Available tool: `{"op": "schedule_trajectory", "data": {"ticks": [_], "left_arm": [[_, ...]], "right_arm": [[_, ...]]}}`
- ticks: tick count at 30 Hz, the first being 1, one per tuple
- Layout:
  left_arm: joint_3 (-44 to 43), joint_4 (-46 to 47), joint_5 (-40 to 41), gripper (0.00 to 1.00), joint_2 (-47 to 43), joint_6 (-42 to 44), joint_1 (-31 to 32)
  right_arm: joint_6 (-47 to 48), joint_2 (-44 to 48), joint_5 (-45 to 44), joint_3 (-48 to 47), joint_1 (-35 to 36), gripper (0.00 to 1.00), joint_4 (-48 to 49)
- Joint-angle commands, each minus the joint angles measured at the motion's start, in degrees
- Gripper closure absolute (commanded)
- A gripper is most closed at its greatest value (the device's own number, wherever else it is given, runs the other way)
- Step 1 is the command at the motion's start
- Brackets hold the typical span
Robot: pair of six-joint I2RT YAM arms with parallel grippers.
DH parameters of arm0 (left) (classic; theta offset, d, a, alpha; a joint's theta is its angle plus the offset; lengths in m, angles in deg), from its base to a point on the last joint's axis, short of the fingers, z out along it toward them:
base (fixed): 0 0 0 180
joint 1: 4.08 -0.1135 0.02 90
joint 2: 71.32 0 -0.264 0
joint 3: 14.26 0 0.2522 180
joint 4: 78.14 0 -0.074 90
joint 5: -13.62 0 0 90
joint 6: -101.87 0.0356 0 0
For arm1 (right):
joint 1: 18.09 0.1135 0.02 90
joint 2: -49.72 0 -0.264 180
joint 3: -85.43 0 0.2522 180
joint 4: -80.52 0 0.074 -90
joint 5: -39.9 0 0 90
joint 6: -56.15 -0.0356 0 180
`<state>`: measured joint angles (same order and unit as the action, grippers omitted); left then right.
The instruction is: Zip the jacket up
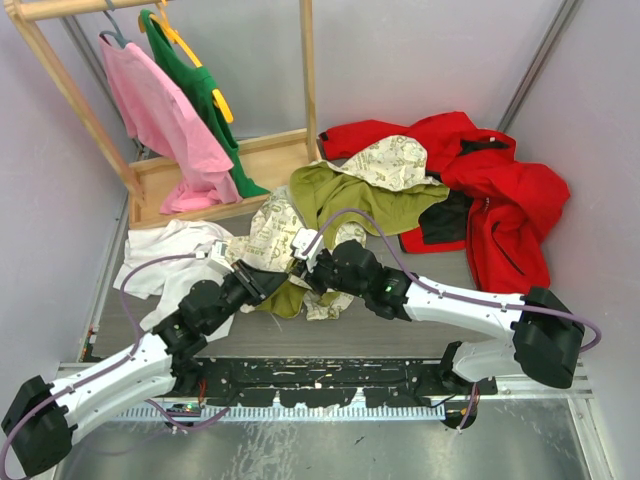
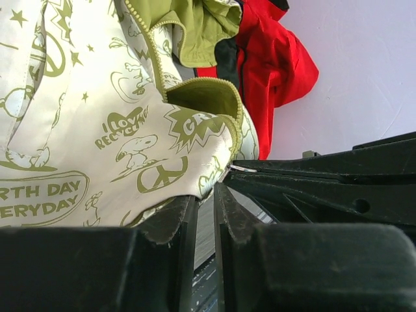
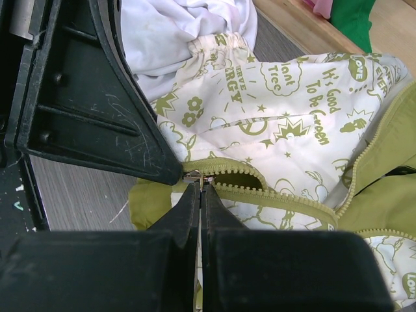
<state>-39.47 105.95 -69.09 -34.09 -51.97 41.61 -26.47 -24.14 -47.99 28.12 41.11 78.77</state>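
The olive-green and cream printed hooded jacket [image 1: 350, 190] is lying crumpled at the centre of the grey counter [image 1: 300, 338], its lower edge disappearing under both arms. The right end effector [image 3: 199, 188] is pinching the small metal zipper pull [image 3: 194, 175], its fingers almost touching. The left end effector [image 2: 205, 195] is showing only a thin slit at the cream hem. I cannot tell whether it is gripping cloth.
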Motion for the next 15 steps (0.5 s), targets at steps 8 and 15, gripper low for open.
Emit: {"op": "schedule_trajectory", "data": {"ticks": [8,15], "left_arm": [[0.7,7.1,1.8,0.71,-0.4,1.1,0.1],[0.7,9.1,3.2,0.68,1.0,0.6,0.2]], "right_arm": [[-1.2,2.3,1.5,-1.0,0.3,0.99,2.9],[-1.4,3.3,2.0,-0.4,0.2,0.99,2.9]]}}
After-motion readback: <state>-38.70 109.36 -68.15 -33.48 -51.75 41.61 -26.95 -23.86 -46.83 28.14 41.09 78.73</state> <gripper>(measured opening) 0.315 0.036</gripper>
